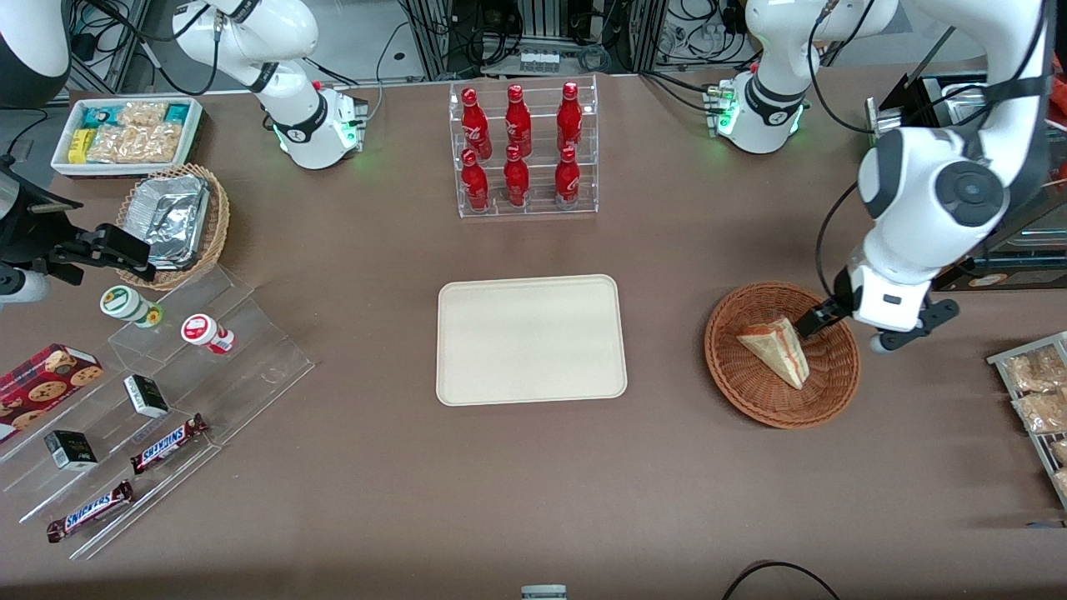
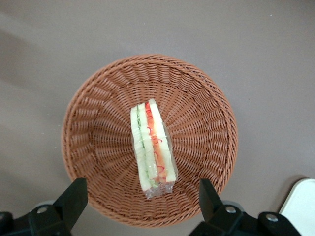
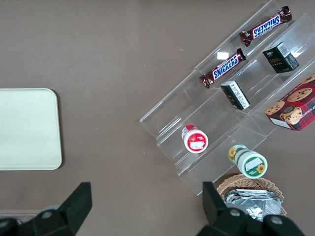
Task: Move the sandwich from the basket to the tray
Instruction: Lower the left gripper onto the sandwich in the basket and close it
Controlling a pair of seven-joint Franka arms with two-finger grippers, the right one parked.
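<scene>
The sandwich [image 1: 779, 350], a pale bread wedge with red, orange and green layers in clear wrap, lies in the round reddish-brown wicker basket [image 1: 725, 367] toward the working arm's end of the table. My gripper [image 1: 815, 320] hovers over the basket, open, holding nothing. In the left wrist view the gripper [image 2: 141, 196] has its black fingers [image 2: 74, 196] spread wide above the basket [image 2: 98, 113], with the sandwich [image 2: 152, 147] lying between and ahead of them, untouched. The cream tray [image 1: 531, 340] sits bare at the table's middle, its corner [image 2: 301, 202] just showing in the wrist view.
A clear rack of red bottles [image 1: 523, 150] stands farther from the front camera than the tray. A wire rack of snack packets [image 1: 1038, 392] lies at the working arm's end. The acrylic snack stand [image 1: 150, 400], foil basket [image 1: 175, 221] and white bin [image 1: 125, 133] are at the parked arm's end.
</scene>
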